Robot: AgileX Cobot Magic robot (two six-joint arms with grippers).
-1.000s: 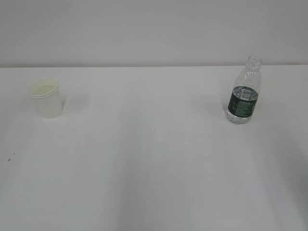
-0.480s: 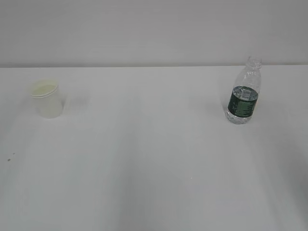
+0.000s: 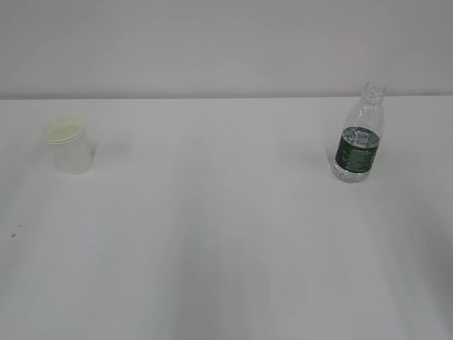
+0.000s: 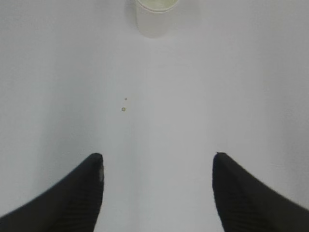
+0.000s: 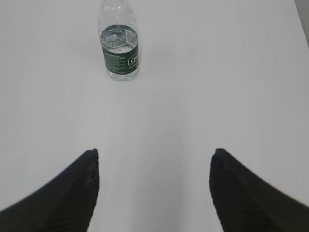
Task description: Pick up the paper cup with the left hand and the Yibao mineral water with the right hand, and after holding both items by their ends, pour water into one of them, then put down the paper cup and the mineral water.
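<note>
The paper cup [image 3: 69, 146] stands upright on the left of the white table, white with a cream inside; the left wrist view catches it [image 4: 153, 18] at the top edge. The Yibao mineral water [image 3: 359, 138] stands upright on the right, clear with a dark green band and no cap, also seen in the right wrist view [image 5: 119, 41]. My left gripper [image 4: 158, 162] is open and empty, well short of the cup. My right gripper [image 5: 154, 157] is open and empty, well short of the bottle. Neither arm shows in the exterior view.
The white table [image 3: 226, 234] runs back to a pale wall. Two tiny specks [image 4: 123, 109] lie on the table between my left gripper and the cup. The table's right edge [image 5: 301, 19] shows at the top right of the right wrist view.
Cup and bottle have not moved in the exterior view. Faint shadows on the near table have shifted slightly.
</note>
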